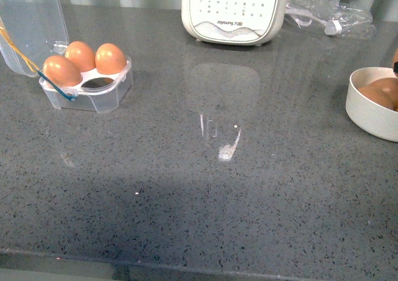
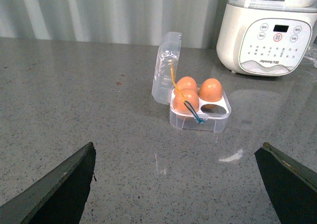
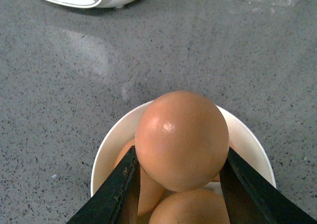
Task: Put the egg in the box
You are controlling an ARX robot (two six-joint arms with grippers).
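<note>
My right gripper (image 3: 179,172) is shut on the egg (image 3: 181,137), a smooth orange-brown egg held above the round white bowl (image 3: 106,147), where other brown eggs lie. The box (image 1: 87,85), a clear four-cell carton with its lid open, stands at the far left of the counter and holds three eggs; one cell is empty. It also shows in the left wrist view (image 2: 198,110). My left gripper (image 2: 178,184) is open and empty, low over the bare counter, well short of the box. Neither arm shows in the front view.
The white bowl (image 1: 367,113) sits at the right edge of the counter. A white appliance with buttons (image 1: 233,10) stands at the back middle. A clear plastic bag (image 1: 326,13) lies at the back right. The counter's front edge runs along the bottom.
</note>
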